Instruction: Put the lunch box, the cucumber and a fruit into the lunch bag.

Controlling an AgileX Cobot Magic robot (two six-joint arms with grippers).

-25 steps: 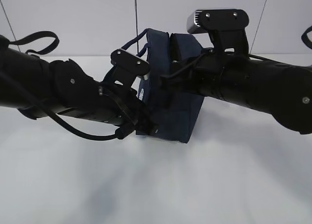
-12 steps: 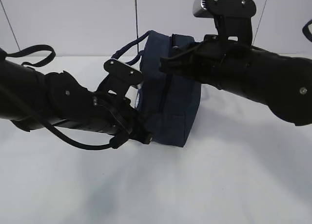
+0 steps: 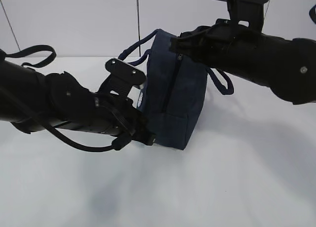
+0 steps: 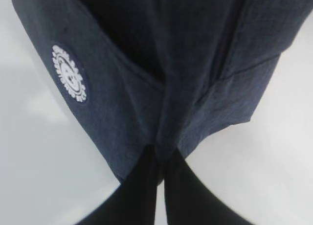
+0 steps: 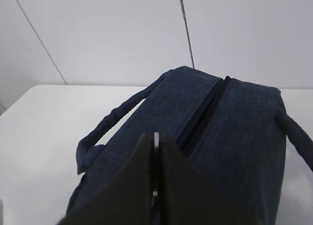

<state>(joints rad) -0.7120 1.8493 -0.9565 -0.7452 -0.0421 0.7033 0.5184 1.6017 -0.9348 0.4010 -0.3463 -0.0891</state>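
While pale walls back the white surface, the lunch bag stands on it. The left claw pinches its lower corner; the right claw is closed at its zipper top.

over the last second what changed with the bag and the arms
The right gripper rose and drew back toward the right, pinching a metal piece by the zipper; the lunch bag stood taller and its far handle came into view. The left gripper stayed clamped on the bag's lower corner.
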